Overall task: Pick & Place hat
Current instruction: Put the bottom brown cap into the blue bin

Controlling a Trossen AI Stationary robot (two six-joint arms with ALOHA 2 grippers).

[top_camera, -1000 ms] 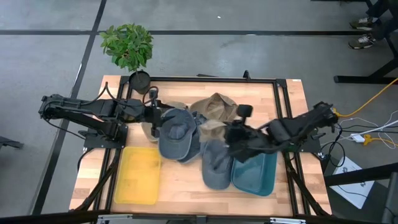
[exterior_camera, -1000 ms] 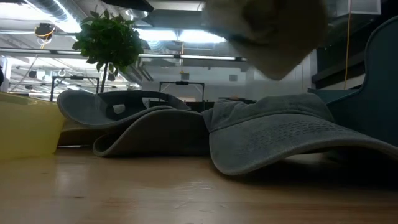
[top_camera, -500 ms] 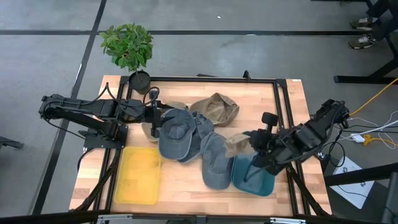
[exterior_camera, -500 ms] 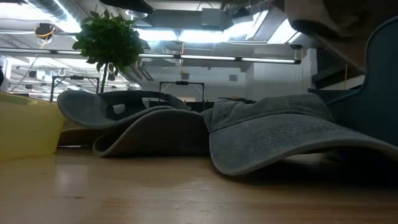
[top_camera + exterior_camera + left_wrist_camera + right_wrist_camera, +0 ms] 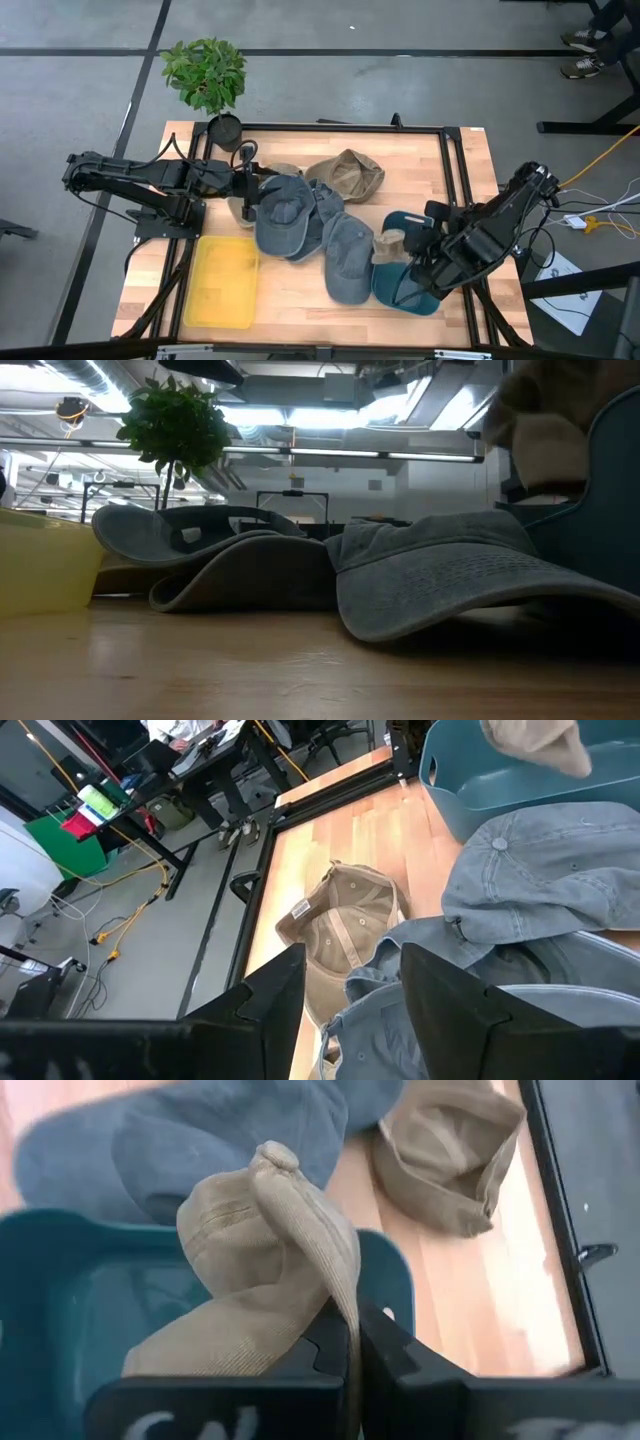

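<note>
Right end effector (image 5: 345,1342) gripping tan hat (image 5: 262,1270) over teal bin (image 5: 60,1295)

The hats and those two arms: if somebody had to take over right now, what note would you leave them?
Right gripper: shut on a tan hat, held over the teal bin, not yet let go.
Left gripper: open, holding nothing, waiting at the hat pile near the table's left side.
Still on the table: three blue hats overlapping in the middle, and two more tan hats, one upside down behind them, one partly under the left blue hat.
Yellow bin: no hats in it.
Done: tan hat lifted and carried to the teal bin.
Left: drop it in, then likely sort the remaining hats.
</note>
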